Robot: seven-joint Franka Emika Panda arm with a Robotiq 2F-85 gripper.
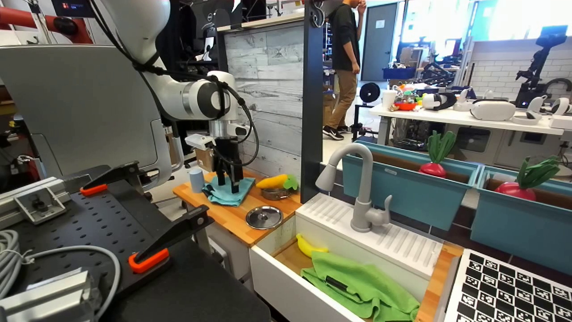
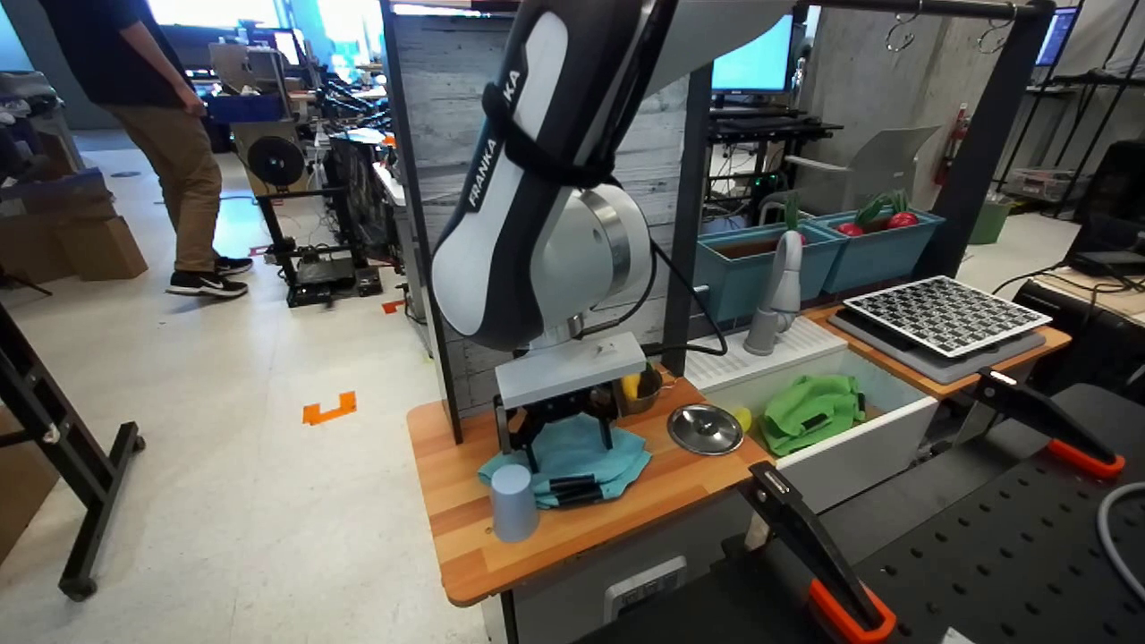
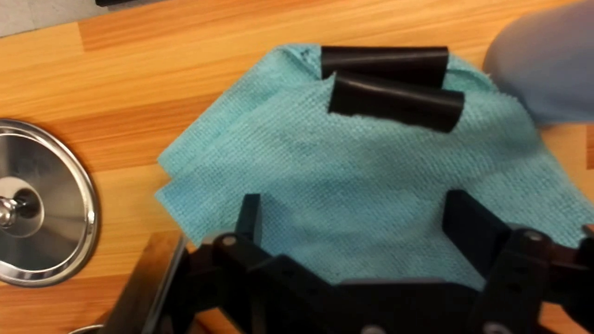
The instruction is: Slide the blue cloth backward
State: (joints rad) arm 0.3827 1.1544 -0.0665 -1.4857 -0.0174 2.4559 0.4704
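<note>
The blue cloth [image 3: 334,157] lies rumpled and folded on the wooden counter, with two black strips at one edge. It shows in both exterior views [image 1: 225,197] [image 2: 623,463]. My gripper [image 3: 354,199] points down over the cloth with its two fingers wide apart and nothing pinched between them. In both exterior views the gripper [image 1: 229,185] [image 2: 571,454] has its fingertips at or just above the fabric; I cannot tell whether they touch it. Part of the cloth is hidden behind the gripper.
A blue-grey cup [image 2: 513,505] stands against the cloth's edge. A metal lid [image 3: 44,204] lies beside the cloth. A pot [image 1: 275,193] with a yellow object [image 1: 271,182] stands near the wooden wall [image 1: 268,89]. The sink [image 1: 279,281] holds a green cloth [image 1: 362,281] and a banana [image 1: 308,246].
</note>
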